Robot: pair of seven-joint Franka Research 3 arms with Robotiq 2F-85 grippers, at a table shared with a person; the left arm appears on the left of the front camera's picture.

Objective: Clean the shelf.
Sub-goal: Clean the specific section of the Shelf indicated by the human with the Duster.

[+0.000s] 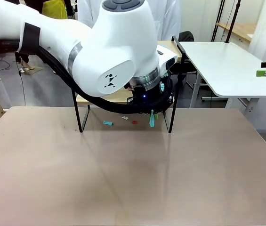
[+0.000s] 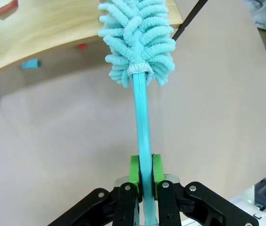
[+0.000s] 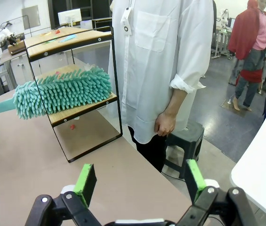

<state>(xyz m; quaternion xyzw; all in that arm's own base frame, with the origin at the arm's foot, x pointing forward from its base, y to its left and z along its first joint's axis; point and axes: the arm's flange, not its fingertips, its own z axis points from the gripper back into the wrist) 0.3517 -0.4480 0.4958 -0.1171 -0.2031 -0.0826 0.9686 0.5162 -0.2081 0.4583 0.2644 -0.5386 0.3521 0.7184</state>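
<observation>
Left wrist view: left gripper point(image 2: 145, 165) clamps one teal duster point(image 2: 137, 42) by its handle. Straight ahead of its fingers stands one shelf point(image 2: 52, 33) of two boards, with one red scrap point(image 2: 81, 46) and one teal scrap point(image 2: 30, 63) beneath. Right gripper point(image 3: 141, 178) gapes empty.

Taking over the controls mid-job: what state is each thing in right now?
left gripper: shut on the duster handle.
right gripper: open, empty.
shelf: upright on the table.
duster: head lying on the shelf's lower board.
scraps: loose on the table under the shelf.
</observation>
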